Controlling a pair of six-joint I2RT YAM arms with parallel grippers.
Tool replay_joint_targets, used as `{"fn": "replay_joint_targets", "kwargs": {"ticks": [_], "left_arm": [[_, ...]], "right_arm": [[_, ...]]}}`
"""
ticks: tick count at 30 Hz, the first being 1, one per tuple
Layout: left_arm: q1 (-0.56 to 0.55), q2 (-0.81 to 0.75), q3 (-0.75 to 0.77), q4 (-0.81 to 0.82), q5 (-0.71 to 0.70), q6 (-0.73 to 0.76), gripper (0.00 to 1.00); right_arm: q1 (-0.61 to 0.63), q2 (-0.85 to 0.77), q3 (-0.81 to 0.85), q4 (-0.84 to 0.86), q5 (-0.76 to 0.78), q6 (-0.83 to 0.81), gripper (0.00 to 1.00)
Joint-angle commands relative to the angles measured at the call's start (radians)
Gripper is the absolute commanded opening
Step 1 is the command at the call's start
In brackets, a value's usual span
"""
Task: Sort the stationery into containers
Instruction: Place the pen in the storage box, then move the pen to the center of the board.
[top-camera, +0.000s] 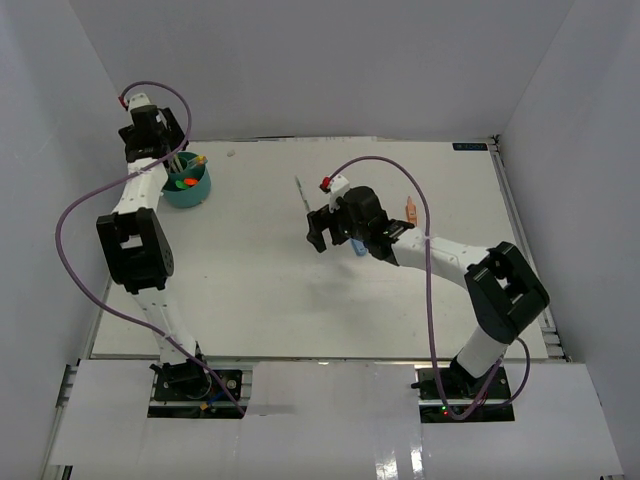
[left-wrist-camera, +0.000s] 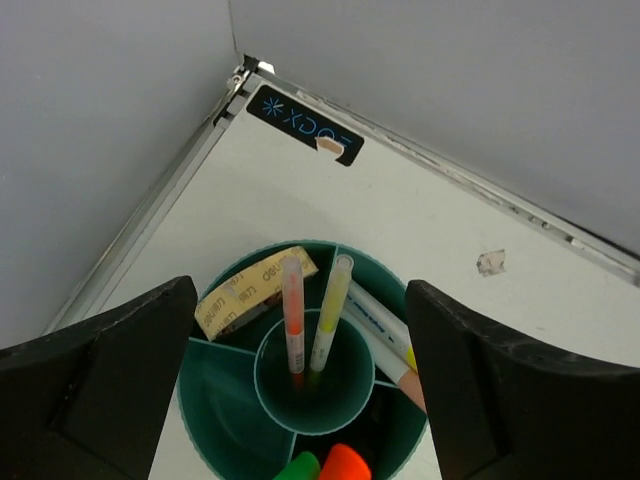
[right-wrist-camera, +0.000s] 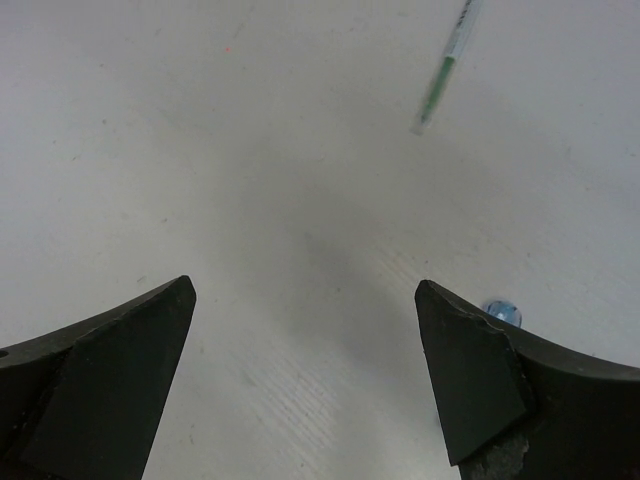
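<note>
One organiser (left-wrist-camera: 220, 395) holds two thin pens (left-wrist-camera: 293, 315) centrally; one green pen (right-wrist-camera: 445, 70) lies loose.

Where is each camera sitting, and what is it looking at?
Top external: high above and behind the arm bases, looking down on the table; the left arm and right arm show whole.
Left wrist: on the left arm, looking down into the teal organiser; the open left gripper frames it.
Right wrist: on the right arm, looking down at table and a green pen; the open right gripper shows.
Shared: the top view also shows that organiser and pen.
</note>
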Motion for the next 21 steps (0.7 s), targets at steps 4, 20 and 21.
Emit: {"fn": "replay_joint_targets", "kwargs": {"ticks": [4,20,21], "left_arm": [[0.003,-0.156,-0.011,-0.166,0.083,-0.076,0.98],[-0.190,-0.707,-0.785,-0.123,0.453,-0.247,0.98],[-0.196,-0.716,-0.801,-0.123,0.448,-0.244,0.98]], "right_arm": [[0.008,0.161,0.185,-0.067,0.161,-0.021,0.99],[0.016,0.541,0.525,-0.068,0.348,-0.010,0.82],[0.017,0.555,0.537,-0.068,0.361,-0.015,0.79]]}}
